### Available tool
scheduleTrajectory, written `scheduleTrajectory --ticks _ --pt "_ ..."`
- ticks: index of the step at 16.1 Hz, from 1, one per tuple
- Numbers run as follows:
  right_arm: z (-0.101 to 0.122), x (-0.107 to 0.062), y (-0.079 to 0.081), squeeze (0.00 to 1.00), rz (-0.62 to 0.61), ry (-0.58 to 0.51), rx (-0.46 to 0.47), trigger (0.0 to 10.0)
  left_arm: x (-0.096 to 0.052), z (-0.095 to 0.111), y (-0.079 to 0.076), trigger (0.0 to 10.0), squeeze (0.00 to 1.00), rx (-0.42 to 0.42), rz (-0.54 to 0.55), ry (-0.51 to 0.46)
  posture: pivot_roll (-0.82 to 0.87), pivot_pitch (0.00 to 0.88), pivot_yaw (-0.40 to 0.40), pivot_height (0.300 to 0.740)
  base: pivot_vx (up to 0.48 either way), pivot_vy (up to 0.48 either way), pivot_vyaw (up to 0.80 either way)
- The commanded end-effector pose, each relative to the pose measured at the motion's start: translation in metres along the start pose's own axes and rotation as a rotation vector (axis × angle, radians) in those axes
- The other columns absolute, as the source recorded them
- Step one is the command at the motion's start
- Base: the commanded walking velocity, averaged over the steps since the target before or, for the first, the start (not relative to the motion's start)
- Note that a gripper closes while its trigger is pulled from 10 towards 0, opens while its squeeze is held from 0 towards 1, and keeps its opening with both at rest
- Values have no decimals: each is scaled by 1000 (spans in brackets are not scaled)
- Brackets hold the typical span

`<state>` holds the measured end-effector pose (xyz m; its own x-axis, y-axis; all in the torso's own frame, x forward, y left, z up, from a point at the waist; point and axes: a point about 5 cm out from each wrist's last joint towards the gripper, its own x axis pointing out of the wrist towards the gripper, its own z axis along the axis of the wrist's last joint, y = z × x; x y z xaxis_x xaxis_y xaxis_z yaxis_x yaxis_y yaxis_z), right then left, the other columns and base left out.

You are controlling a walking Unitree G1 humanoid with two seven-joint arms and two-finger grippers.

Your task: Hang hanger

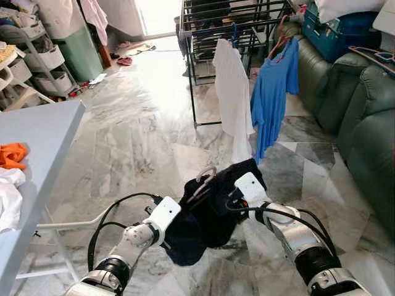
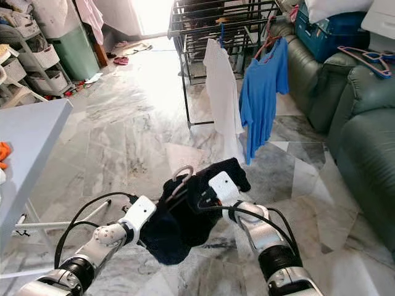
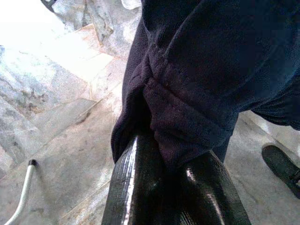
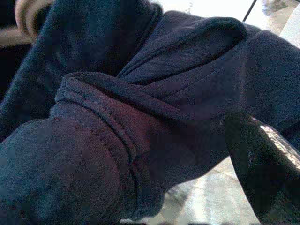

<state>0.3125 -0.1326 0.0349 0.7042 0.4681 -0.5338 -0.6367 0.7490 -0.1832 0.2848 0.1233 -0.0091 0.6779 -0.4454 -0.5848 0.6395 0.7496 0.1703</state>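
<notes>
A dark navy garment point(image 1: 210, 213) hangs bunched between my two grippers, low over the marble floor. A pale hanger hook point(image 1: 204, 178) sticks out of its top. My left gripper point(image 1: 177, 227) grips the garment's lower left edge; in the left wrist view both fingers point(image 3: 136, 187) are pinched on a fold of navy cloth point(image 3: 211, 70). My right gripper point(image 1: 233, 197) is open at the garment's upper right side, where one finger point(image 4: 262, 159) presses against bunched fabric point(image 4: 117, 117). The black drying rack point(image 1: 234, 24) stands ahead, a few steps away.
A white shirt point(image 1: 233, 92) and a blue shirt point(image 1: 271, 92) hang on the rack's near rail. A green sofa point(image 1: 364, 123) runs along the right. A grey table point(image 1: 37, 142) with an orange cloth point(image 1: 12, 154) is at the left, with shelves point(image 1: 31, 55) behind it.
</notes>
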Motion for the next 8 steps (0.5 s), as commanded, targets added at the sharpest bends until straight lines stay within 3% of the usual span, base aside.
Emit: scheduleTrajectory --ticks 1,2,4,5,7,8 --pt "-11 1 9 1000 51 70 -48 10000 0 15 14 10000 0 7 46 -56 -216 0 148 740 0 0 0" --pt "-14 -2 19 992 177 80 -38 10000 0 15 14 10000 0 9 46 -54 -216 0 147 740 0 0 0" --pt "-17 -5 23 980 245 98 -61 10000 0 14 14 10000 0 11 45 -53 -217 0 148 740 0 0 0" --pt "-23 -9 27 859 324 131 -123 10000 0 15 14 10000 0 12 44 -52 -216 0 148 740 0 0 0" --pt "-21 -11 31 831 372 103 -143 10000 0 15 14 10000 0 12 44 -52 -213 0 147 740 0 0 0" --pt "-17 -13 35 757 413 69 -152 10000 0 15 14 9922 0 12 44 -53 -212 0 147 740 0 0 0"
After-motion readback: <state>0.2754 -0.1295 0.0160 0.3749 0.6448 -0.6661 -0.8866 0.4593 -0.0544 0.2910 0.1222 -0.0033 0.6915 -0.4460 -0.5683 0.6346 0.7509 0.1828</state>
